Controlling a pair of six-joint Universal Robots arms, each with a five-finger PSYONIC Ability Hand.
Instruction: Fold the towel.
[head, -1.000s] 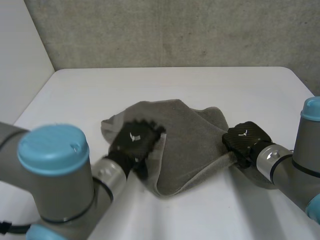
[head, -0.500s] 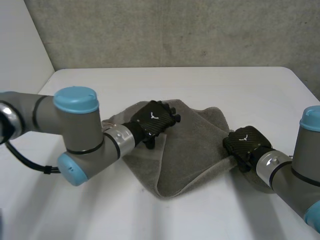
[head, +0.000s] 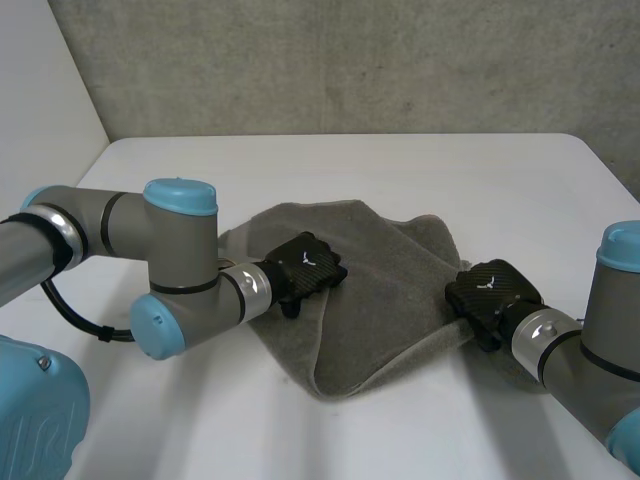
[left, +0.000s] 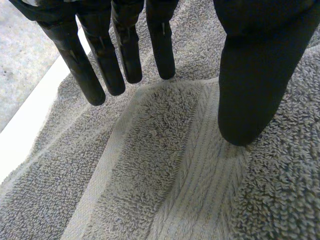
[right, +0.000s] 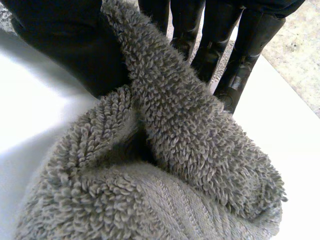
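Note:
A grey towel (head: 375, 285) lies crumpled in the middle of the white table (head: 470, 175). My left hand (head: 307, 270) rests on the towel's left part, near its left edge. In the left wrist view its fingers (left: 125, 47) are nearly straight and the thumb (left: 252, 80) stands apart, tips down on the towel (left: 165, 170), with a woven band between them. My right hand (head: 492, 292) is at the towel's right edge. In the right wrist view a thick fold of towel (right: 190, 135) is pinched between its thumb (right: 70, 47) and fingers (right: 247, 45).
My left arm's elbow (head: 180, 205) reaches over the table's left side. A grey wall (head: 350, 60) runs behind the table's far edge, and a white wall (head: 45, 130) stands to the left. Bare tabletop lies beyond the towel and in front of it.
My left arm swung round and its hand slid rightward over the towel's left part, then sank onto it with fingers closing a little. The right hand kept its pinch and barely moved.

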